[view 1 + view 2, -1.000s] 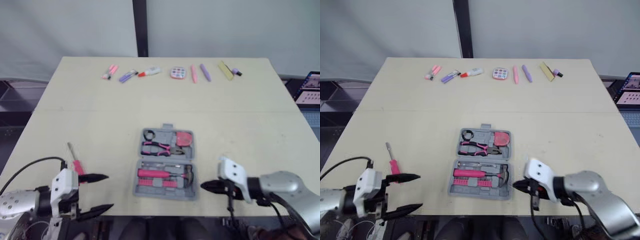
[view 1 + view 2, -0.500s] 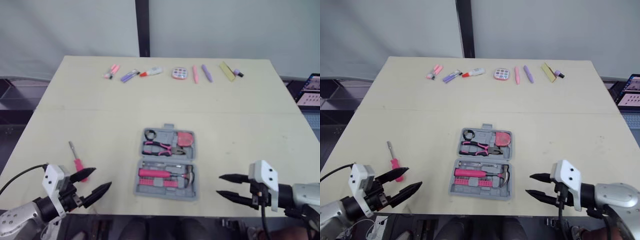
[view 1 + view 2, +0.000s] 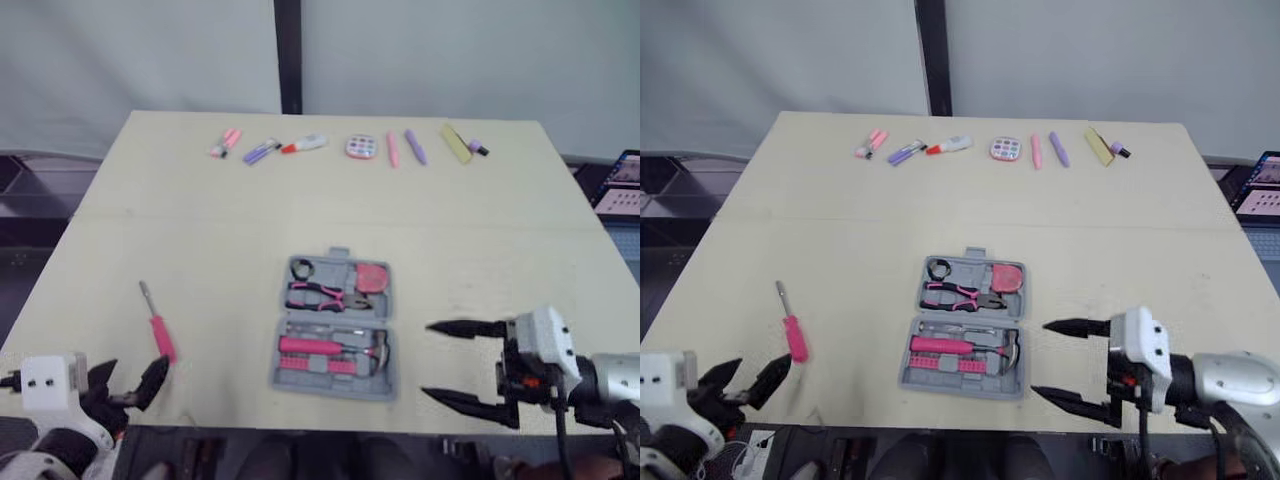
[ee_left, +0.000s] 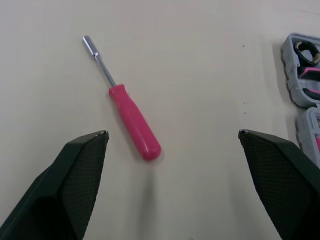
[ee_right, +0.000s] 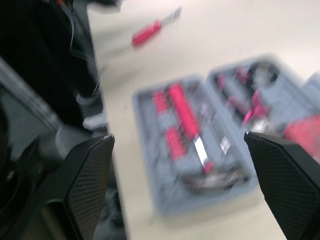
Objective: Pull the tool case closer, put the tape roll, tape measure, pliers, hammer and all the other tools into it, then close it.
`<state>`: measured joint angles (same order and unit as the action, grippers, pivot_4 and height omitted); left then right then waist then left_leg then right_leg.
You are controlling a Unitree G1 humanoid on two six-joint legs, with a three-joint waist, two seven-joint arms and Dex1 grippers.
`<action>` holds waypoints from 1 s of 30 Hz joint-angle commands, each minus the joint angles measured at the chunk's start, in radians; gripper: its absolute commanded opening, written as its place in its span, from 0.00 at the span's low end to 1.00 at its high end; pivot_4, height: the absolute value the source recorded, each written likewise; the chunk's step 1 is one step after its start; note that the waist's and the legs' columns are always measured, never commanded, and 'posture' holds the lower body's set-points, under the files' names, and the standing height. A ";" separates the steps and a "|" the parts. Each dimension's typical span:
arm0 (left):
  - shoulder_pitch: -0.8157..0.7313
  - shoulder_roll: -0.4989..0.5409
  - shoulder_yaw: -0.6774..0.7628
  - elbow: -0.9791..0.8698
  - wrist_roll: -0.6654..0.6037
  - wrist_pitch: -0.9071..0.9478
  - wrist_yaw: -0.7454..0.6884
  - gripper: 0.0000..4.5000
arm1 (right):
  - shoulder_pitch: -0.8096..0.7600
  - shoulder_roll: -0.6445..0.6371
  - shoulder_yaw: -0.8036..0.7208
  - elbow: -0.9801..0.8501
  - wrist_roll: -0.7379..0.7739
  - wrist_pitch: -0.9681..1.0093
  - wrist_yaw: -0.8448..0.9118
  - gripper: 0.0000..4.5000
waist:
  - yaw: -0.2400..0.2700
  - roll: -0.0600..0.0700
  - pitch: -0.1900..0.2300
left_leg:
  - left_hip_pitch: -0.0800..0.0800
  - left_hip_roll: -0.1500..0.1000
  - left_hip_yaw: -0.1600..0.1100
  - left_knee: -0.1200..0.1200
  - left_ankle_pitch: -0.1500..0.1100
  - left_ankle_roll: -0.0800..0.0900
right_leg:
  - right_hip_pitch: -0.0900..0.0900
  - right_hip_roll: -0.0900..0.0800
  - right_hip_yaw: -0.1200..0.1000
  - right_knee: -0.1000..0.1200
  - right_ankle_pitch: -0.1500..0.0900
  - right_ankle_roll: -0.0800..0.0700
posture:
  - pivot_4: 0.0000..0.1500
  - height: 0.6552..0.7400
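- The table is pale and broad, and a row of small items in pink, purple and yellow lies along its far edge.
- The case is grey plastic and lies open and flat near the table's front edge, about midway across, its two halves one behind the other with the hinge between them.
- The right gripper hovers just to the right of the case's near half, its black fingers spread wide and empty, pointing toward the case.
- The left gripper is low at the front left corner, jaws apart, holding nothing.
- The hammer, pink-handled, lies crosswise in the near half of the case, its head at the right.
- The screwdriver has a pink handle and a bare metal shaft; it lies on the table well left of the case, just beyond the left gripper's fingertips, apart from them.
- The pliers, with pink grips, sit in the far half.
- The tape measure, pink, fills the far half's right corner.
- The tape roll, a black ring, sits in its left corner.
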<state>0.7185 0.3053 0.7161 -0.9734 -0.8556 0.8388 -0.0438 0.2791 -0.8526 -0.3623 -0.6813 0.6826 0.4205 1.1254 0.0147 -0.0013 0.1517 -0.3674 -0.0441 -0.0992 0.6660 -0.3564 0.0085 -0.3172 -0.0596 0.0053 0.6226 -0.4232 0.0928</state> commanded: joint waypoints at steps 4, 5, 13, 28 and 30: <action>0.022 -0.025 -0.078 -0.043 0.096 -0.050 0.052 1.00 | 0.020 0.004 -0.005 -0.030 -0.006 -0.019 -0.021 0.98 | 0.011 0.001 0.000 | 0.000 0.000 0.000 0.000 0.000 0.000 | 0.001 0.001 0.000 0.000 0.000 0.000 | 1.00 0.92; 0.020 -0.026 -0.087 -0.043 0.115 -0.056 0.061 1.00 | 0.020 0.006 -0.003 -0.032 -0.007 -0.020 -0.027 0.98 | 0.011 0.001 0.000 | 0.000 0.000 0.000 0.000 0.000 0.000 | 0.001 0.001 0.000 0.000 0.000 0.000 | 1.00 0.92; -0.077 -0.034 -0.111 0.016 0.162 -0.078 0.100 1.00 | 0.034 0.013 -0.006 -0.039 -0.009 -0.030 -0.042 0.98 | 0.010 0.001 0.000 | 0.000 0.001 0.001 0.000 0.000 0.000 | 0.002 0.003 0.000 0.002 0.000 0.000 | 1.00 0.92; -0.509 0.006 -0.132 0.196 0.192 0.222 0.338 1.00 | 0.008 0.000 0.009 -0.040 -0.022 -0.016 -0.075 0.98 | 0.011 0.001 -0.001 | 0.002 0.000 0.001 0.001 0.000 0.000 | 0.001 0.002 0.000 0.007 0.000 0.000 | 1.00 0.92; -0.553 0.001 -0.153 0.213 0.213 0.265 0.360 1.00 | 0.015 -0.001 0.004 -0.048 -0.024 -0.013 -0.082 0.98 | 0.010 0.001 -0.001 | 0.002 0.000 0.001 0.001 0.000 0.000 | 0.001 0.002 0.000 0.007 0.000 0.000 | 1.00 0.92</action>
<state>0.1803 0.3074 0.5714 -0.7658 -0.6613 1.0755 0.2913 0.2886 -0.8488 -0.3328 -0.6878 0.6494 0.4139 1.0535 0.0251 0.0001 0.1508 -0.3658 -0.0441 -0.0984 0.6668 -0.3565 0.0086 -0.3168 -0.0575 0.0050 0.6305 -0.4230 0.0931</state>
